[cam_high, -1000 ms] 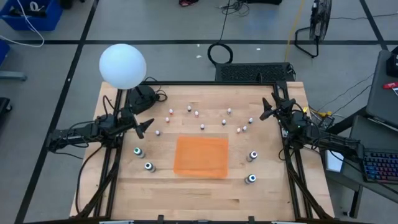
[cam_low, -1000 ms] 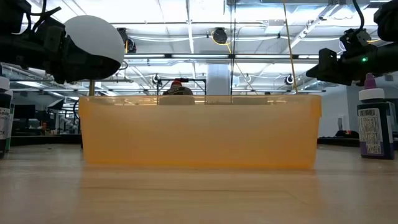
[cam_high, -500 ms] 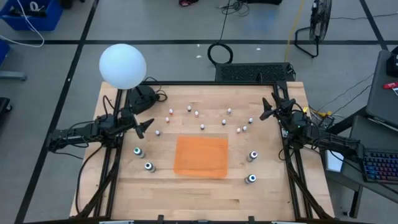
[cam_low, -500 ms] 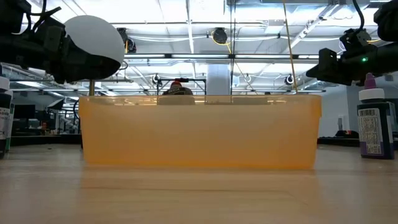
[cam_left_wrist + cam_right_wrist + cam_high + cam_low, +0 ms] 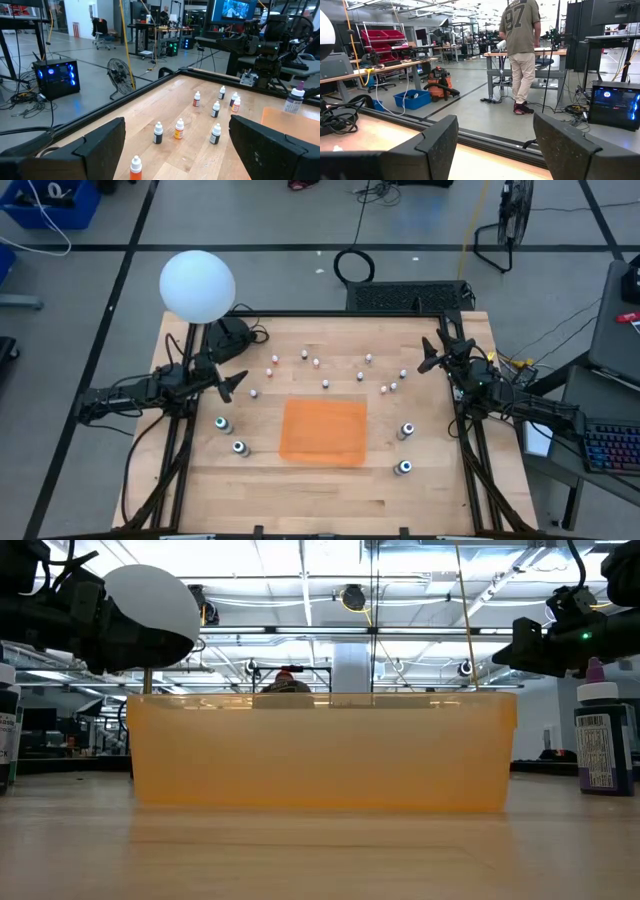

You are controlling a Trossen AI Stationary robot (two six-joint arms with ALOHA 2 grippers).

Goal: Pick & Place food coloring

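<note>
Eleven small bottles point(image 5: 325, 384) stand scattered on the table's point(image 5: 300, 490) far half, beyond the orange bin point(image 5: 322, 431). Four larger bottles point(image 5: 407, 430) flank the bin, two per side. Left gripper point(image 5: 237, 383) and right gripper point(image 5: 428, 360) hover spread apart, holding nothing, at opposite edges.

left gripper point(image 5: 175, 150) fingers point(image 5: 100, 145) spread wide above wooden table point(image 5: 200, 112), nothing between them. small food coloring bottles point(image 5: 179, 128) stand scattered ahead, upright. larger purple-topped bottle point(image 5: 294, 98) beside orange tray point(image 5: 282, 117).
</note>
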